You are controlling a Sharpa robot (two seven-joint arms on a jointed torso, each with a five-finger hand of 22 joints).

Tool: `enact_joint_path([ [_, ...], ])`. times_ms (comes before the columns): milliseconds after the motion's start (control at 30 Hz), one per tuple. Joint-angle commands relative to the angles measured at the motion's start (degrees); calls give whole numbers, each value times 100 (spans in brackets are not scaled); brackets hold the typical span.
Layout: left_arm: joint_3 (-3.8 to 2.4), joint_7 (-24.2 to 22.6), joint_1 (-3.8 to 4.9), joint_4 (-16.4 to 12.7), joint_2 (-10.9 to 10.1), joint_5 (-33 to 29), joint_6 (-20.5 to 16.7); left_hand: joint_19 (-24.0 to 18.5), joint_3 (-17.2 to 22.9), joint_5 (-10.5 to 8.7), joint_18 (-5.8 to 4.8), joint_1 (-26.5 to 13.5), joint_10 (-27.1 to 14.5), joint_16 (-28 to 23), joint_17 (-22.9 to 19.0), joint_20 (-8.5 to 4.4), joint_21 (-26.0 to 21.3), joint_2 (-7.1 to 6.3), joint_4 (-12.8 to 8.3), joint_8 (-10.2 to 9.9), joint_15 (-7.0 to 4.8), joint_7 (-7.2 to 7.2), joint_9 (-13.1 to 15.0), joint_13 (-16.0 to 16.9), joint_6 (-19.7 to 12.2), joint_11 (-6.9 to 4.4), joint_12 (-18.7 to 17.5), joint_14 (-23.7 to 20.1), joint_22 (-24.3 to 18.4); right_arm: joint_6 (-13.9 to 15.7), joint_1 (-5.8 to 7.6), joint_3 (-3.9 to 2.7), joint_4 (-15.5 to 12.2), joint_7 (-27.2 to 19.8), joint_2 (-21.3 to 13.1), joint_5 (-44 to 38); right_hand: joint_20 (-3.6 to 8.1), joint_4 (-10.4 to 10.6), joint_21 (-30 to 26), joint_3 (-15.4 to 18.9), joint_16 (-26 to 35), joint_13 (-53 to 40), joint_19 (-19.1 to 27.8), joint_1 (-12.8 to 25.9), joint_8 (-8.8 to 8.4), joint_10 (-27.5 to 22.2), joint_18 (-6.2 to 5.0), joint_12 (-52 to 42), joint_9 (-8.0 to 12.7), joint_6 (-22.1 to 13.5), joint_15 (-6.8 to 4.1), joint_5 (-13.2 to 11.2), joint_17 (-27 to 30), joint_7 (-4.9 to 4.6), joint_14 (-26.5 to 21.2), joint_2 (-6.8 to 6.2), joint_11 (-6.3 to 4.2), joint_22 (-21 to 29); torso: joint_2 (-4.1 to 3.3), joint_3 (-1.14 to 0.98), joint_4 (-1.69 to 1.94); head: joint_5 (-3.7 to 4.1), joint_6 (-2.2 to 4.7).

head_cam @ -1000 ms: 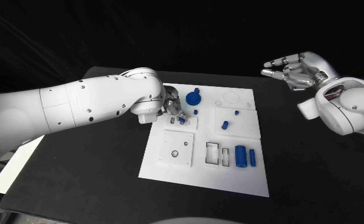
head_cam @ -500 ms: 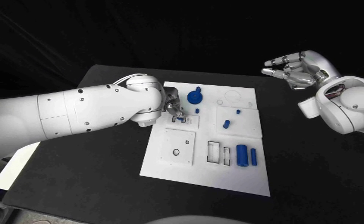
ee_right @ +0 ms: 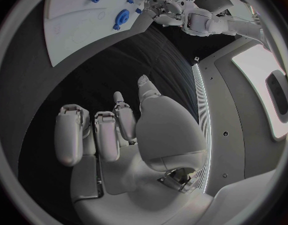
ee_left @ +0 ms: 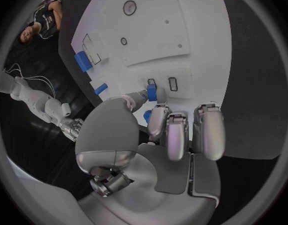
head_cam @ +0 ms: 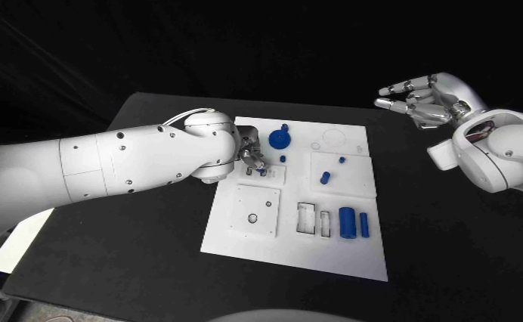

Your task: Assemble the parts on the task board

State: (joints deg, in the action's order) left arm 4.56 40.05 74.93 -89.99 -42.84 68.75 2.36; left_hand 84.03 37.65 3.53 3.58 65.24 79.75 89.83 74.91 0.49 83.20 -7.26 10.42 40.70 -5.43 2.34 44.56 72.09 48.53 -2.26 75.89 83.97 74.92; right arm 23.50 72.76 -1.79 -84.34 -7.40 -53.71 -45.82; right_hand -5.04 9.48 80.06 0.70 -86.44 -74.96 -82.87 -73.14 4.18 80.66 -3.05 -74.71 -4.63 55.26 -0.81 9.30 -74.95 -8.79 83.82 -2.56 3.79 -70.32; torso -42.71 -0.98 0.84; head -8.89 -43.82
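Observation:
The white task board (head_cam: 294, 250) lies in the middle of the table. My left hand (head_cam: 249, 159) hovers low over the board's left side. It pinches a small blue part (ee_left: 151, 92) between thumb and finger, right by two small rectangular slots (ee_left: 173, 83). A round blue part (head_cam: 280, 139) sits near the board's far edge, with small blue pegs (head_cam: 323, 178) around the middle. A blue cylinder (head_cam: 347, 222) and a blue bar (head_cam: 363, 224) lie at the near right. My right hand (head_cam: 423, 101) is raised off to the right, away from the board, holding nothing.
The board (ee_left: 181, 25) has a square plate with a round hole (head_cam: 253, 218) at its near left and two empty rectangular pockets (head_cam: 313, 220) beside the cylinder. Black table (head_cam: 131, 246) surrounds the board on all sides.
My left arm has swung a little and its hand has settled closer onto the small slots with the blue part. The right hand has not moved.

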Motion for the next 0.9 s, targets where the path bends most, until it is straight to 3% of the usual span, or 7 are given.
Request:
enact_joint_path([
  [33,-3,623,-10,24,25,-14,66,224,690,-9,-115,9,24,17,1509,11,29,61,-651,32,-21,-50,-1,4,31,1,18,603,264,-65,-4,-1,-6,0,7,-64,6,-3,-30,45,19,-442,26,20,30,-44,-84,20,-5,35,2,-37,-962,17,483,60,-10,5,3,-2,-2,0,-21],
  [900,-5,647,-51,49,58,-181,450,223,744,-18,-115,-3,0,17,1509,6,27,44,-693,45,-27,-61,19,-30,24,-10,-11,603,264,-78,-11,-1,9,1,21,-64,6,-3,-30,45,19,-442,26,20,30,-44,-84,20,-5,35,2,-37,-962,17,483,60,-10,5,9,-2,2,9,-75],
])
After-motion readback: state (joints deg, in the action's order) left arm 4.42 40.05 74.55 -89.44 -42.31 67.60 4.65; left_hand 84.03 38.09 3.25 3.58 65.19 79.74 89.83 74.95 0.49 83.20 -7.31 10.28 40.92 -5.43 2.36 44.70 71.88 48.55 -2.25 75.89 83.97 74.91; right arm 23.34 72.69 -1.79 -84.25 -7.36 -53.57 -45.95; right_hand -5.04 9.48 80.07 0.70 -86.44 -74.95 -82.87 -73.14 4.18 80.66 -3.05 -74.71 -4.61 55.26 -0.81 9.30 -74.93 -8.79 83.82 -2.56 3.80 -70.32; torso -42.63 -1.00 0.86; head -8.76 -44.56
